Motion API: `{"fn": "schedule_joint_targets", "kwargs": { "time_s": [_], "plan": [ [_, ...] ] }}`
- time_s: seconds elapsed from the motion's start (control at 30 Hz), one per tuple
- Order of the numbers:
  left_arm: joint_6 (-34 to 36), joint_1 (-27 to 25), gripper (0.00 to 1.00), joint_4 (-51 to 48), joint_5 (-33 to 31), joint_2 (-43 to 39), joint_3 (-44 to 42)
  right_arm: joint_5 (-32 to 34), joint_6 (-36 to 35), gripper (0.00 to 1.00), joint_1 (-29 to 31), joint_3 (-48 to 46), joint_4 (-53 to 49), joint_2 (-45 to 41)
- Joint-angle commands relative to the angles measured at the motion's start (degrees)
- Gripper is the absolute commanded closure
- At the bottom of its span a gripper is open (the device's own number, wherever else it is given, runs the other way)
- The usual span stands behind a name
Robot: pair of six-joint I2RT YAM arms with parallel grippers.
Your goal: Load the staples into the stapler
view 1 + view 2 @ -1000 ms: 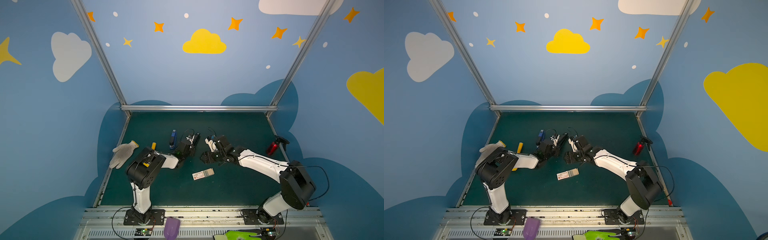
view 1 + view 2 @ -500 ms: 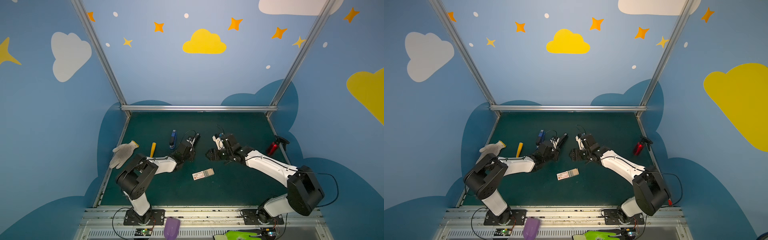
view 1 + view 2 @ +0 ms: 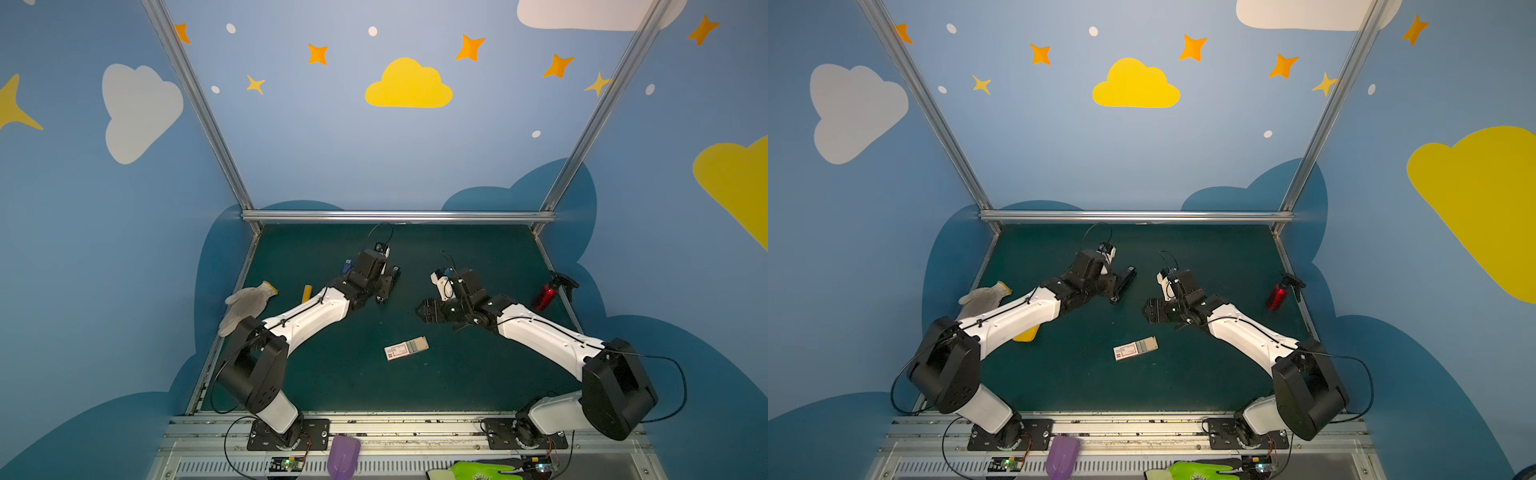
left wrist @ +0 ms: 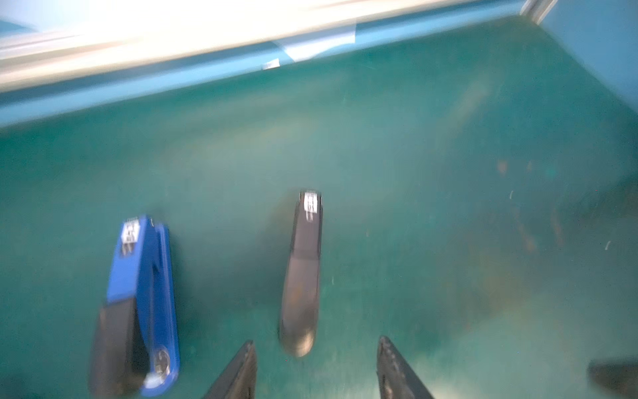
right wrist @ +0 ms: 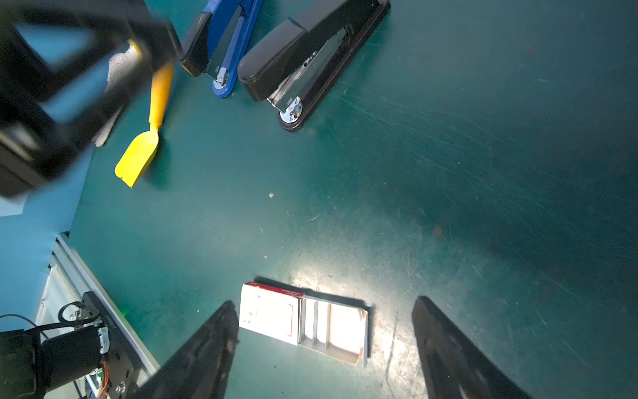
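A black stapler (image 4: 302,273) lies on the green mat just ahead of my left gripper (image 4: 316,345), which is open with nothing between its fingers. In both top views the stapler (image 3: 1124,284) rests beside that gripper (image 3: 1106,286). A blue stapler (image 4: 138,304) lies next to it. The staples sit as grey rows in a small white box (image 5: 303,324) with a red mark, its tray slid partly out. My right gripper (image 5: 324,304) hangs open above the box, which shows between its fingers. In both top views the box (image 3: 406,348) lies nearer the front than that gripper (image 3: 424,309).
A yellow scoop (image 5: 143,138) lies by the staplers, near a grey glove (image 3: 245,303) at the left edge. A red spray bottle (image 3: 546,293) lies at the right edge. A purple scoop (image 3: 343,455) and a green glove (image 3: 478,471) rest on the front rail.
My left gripper hangs open by the black stapler, and its arm has stretched out lower. The right gripper has drifted a little to the right, still open.
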Motion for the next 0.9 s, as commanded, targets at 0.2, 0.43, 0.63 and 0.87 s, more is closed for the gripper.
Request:
{"fn": "schedule_joint_targets", "kwargs": {
  "time_s": [0.2,0.43,0.63,0.87],
  "plan": [
    [-0.1,3.2,0.44,-23.8,10.6,12.8,17.7,-1.4,0.4,0.20,-1.5,-1.7,-1.1,-2.7],
    [2.0,3.3,0.47,-31.1,11.4,21.9,26.2,-2.0,0.6,0.21,-2.2,-2.1,-1.0,-2.7],
    [2.4,3.3,0.66,-32.1,9.8,25.6,28.0,-2.4,1.0,0.21,-2.8,-2.9,-0.5,-2.6],
    [1.8,3.1,0.84,-31.9,10.2,27.6,26.5,-2.6,1.4,0.21,-3.1,-3.3,-0.1,-2.7]
  ]
}}
